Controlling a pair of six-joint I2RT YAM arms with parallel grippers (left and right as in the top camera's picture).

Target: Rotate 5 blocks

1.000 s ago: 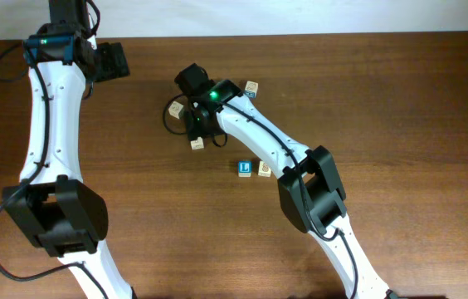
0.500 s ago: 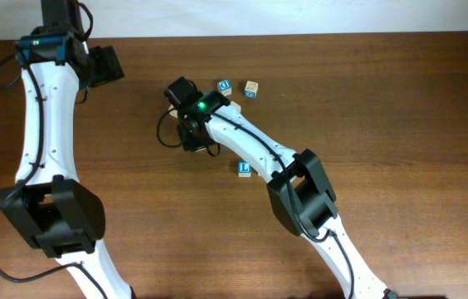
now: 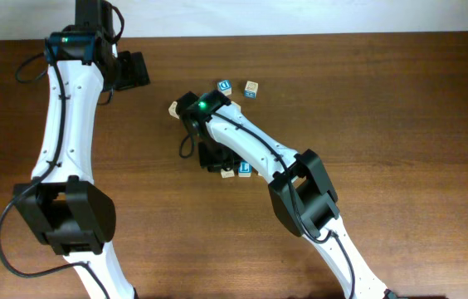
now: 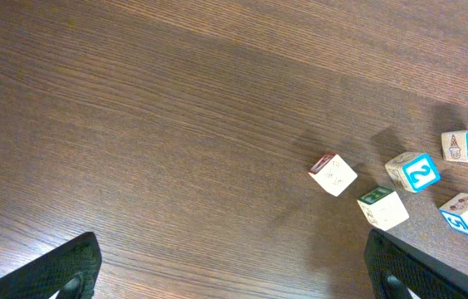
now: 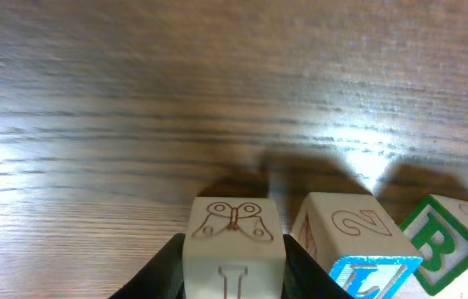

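Blocks [image 4: 412, 172] read D; 2; B

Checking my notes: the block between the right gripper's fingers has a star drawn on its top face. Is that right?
Not quite. The block between the right gripper's fingers has a butterfly drawn on its top face, not a star. The right wrist view shows it.

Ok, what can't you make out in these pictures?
Overhead: right hand partly under its own arm; prints on the blocks too small.
Right wrist: bottom edge cuts off the butterfly block and the fingers beside it, so grip unclear.
Left wrist: left hand mostly cut off by the bottom edge.
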